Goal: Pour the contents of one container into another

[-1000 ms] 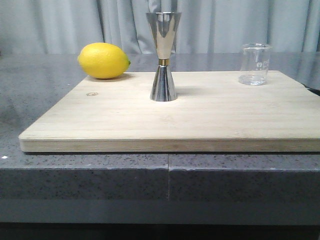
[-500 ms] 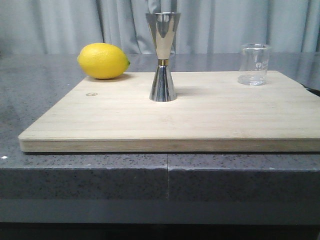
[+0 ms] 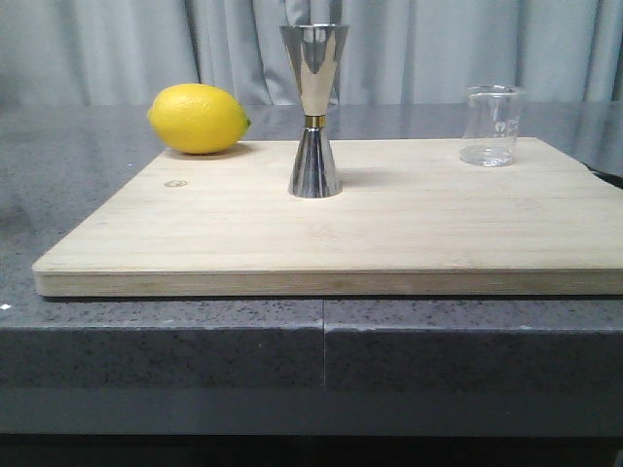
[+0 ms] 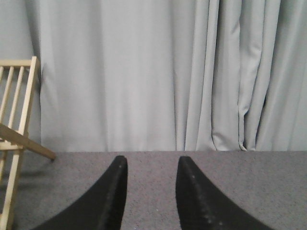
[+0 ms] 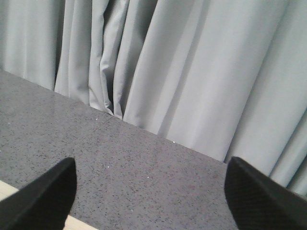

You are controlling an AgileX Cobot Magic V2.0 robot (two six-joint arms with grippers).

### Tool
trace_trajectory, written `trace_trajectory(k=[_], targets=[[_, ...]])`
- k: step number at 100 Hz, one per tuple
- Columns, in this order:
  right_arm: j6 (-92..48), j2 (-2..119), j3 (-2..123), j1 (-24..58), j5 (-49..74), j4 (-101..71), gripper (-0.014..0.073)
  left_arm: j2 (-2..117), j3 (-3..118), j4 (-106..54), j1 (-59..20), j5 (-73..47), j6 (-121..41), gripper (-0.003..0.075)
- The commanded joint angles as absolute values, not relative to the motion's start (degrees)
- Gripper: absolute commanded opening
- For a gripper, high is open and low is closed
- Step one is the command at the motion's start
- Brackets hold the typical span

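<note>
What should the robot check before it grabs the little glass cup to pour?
1. Small clear glass beaker upright on the pale wooden board: ok.
2. Tall polished steel jigger upright, open top facing up: ok.
3. Yellow lemon apart from both: ok.
4. Right gripper open wide, holding nothing: ok.
5. Left gripper open a little, holding nothing: ok.
6. Liquid in the beaker: cannot tell.
</note>
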State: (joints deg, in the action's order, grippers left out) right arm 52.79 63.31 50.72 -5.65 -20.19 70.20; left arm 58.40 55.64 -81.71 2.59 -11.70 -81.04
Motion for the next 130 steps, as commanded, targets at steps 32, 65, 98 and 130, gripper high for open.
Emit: trace_trajectory(k=[32,65,98,130], targets=[[52.9,50.0,51.0,-6.0,-12.6,68.4,0.0568,52.4,50.0,-82.5,-4.0,-9.3,-81.4,0.0197],[59.8,34.6,38.3,-6.0,-8.9,68.4,0.0566,39.0,41.2,-82.5,-4.0,-8.6,-81.4,0.0197],[59.8,23.2,25.7,-6.0,-11.9,68.7,0.0296,33.3,31.7,-82.7,-4.0,-7.9,-81.4,0.0125],[59.8,16.9,22.1,-6.0,-14.8,74.9,-0.0062,32.0,28.4,-84.2,-4.0,-8.0,-81.4,-0.0021]])
